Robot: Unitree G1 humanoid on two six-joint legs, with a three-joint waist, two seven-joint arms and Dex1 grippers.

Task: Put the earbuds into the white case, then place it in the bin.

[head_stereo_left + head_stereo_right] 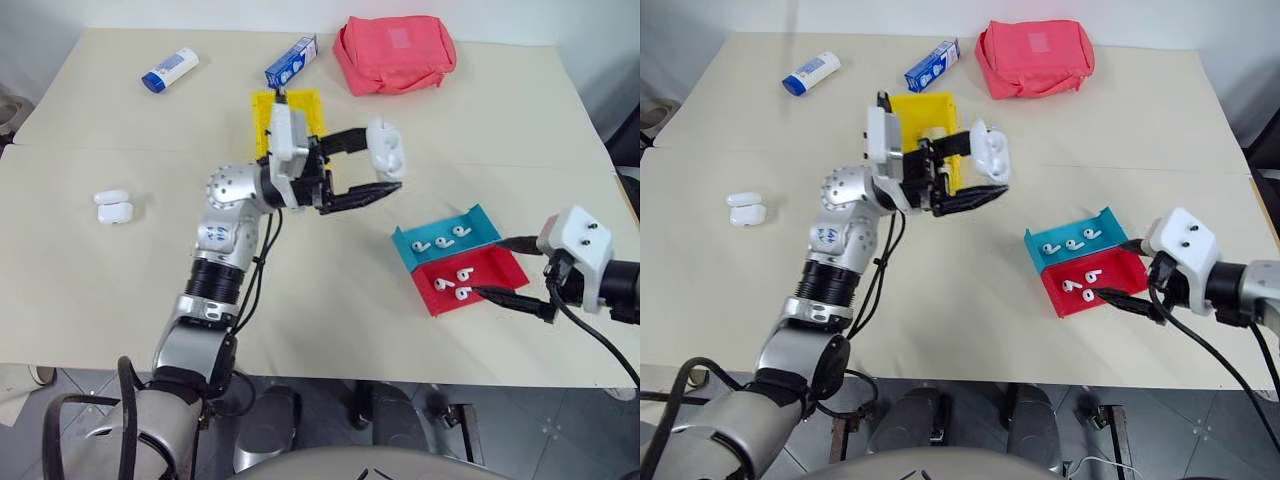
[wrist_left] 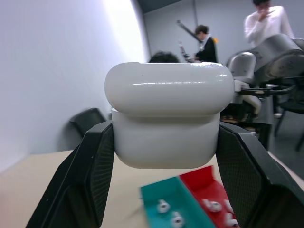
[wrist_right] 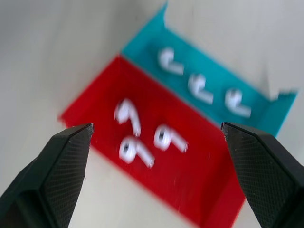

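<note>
Above the middle of the beige table [image 1: 330,300], the left gripper [image 1: 385,165] was raised clear of the surface and pointed toward the robot's right, its two black fingers clamped on the white case [image 1: 386,148]. The case hung in the air with its lid closed, one finger [image 2: 80,180] pressed against each side of its lower half. Behind that wrist sat the bin [image 1: 923,120], bright yellow and open-topped, toward the far side of the table.

Over on the robot's right, the right gripper [image 1: 512,272] stood wide open and held nothing! It hovered just beside the two shallow trays, fingers aimed at them. The teal tray [image 1: 470,222] lay touching the red tray [image 1: 500,268] along one long edge, the teal one farther from the robot. Three earbuds [image 3: 202,88] lay in a row in the teal tray; three more lay in the red one, close together.

Away on the robot's left, a second white case [image 1: 113,206] rested on the table with its lid ajar. At the far edge lay a blue-capped white tube [image 1: 170,69], a blue-and-white box [image 1: 291,61] just behind the bin, and a pink pouch [image 1: 393,53]. Beyond the table, people [image 2: 266,23] stood in the background.
</note>
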